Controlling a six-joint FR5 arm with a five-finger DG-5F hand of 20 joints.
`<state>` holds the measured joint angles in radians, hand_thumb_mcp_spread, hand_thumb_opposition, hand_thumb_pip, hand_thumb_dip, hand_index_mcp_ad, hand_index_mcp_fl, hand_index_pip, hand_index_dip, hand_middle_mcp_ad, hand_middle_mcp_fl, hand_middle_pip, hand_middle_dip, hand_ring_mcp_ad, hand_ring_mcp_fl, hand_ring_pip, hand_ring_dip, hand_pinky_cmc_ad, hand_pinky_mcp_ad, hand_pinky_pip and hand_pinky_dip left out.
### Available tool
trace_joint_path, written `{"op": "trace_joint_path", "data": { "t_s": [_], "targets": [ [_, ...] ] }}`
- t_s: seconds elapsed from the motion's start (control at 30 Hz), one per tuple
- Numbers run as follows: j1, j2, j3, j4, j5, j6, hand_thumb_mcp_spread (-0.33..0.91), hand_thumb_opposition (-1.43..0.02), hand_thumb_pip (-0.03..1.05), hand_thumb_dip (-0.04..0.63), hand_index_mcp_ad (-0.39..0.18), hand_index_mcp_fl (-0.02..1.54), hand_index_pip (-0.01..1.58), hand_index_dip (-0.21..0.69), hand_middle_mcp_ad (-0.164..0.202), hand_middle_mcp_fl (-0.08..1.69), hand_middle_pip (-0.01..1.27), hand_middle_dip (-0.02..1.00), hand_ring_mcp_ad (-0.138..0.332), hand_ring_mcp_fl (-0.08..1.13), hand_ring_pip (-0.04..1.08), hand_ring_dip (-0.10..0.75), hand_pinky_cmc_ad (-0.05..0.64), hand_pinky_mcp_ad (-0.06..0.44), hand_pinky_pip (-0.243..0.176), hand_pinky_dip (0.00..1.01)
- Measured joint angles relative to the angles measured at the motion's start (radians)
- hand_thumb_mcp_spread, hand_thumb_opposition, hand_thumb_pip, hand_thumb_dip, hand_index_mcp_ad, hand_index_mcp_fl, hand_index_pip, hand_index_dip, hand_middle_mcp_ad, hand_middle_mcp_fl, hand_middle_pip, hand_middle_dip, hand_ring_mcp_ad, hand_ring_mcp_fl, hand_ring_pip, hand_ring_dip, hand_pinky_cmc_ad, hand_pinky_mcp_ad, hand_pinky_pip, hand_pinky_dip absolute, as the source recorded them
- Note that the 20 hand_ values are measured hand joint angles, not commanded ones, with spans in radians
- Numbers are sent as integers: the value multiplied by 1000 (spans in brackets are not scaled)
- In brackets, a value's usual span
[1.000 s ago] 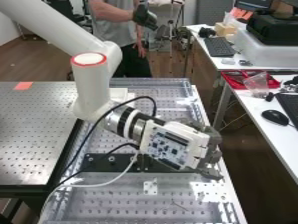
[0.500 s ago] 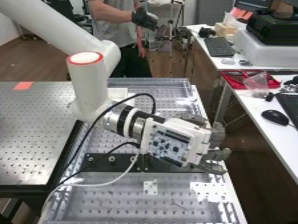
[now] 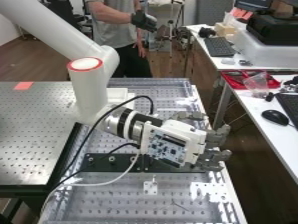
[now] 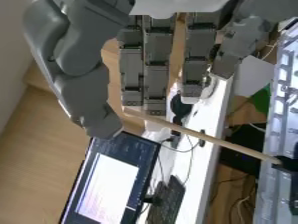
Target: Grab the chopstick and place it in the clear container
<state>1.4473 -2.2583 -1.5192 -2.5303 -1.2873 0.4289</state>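
Chopstick (image 4: 199, 136): one end hidden at blk pc. (image 4: 287, 163); fingers (image 3: 214, 155) straight, apart.

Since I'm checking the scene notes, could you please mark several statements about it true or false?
1. One end of the chopstick meets a black part. True.
2. The hand's fingers are curled tightly round the chopstick. False: they are straight.
3. A red tray sits on a white table. True.
4. The computer mouse is white. False: the mouse is black.
5. The chopstick lies inside a red tray. False: it extends beside the hand.
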Motion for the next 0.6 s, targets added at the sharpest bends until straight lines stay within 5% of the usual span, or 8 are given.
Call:
{"op": "trace_joint_path", "data": {
  "t_s": [0.6],
  "targets": [
    [11,23,-62,39,27,-10,483,-806,714,304,-24,278,1162,-5,-2,503,653,630,119,375,113,494,384,213,0,258]
  ]
}}
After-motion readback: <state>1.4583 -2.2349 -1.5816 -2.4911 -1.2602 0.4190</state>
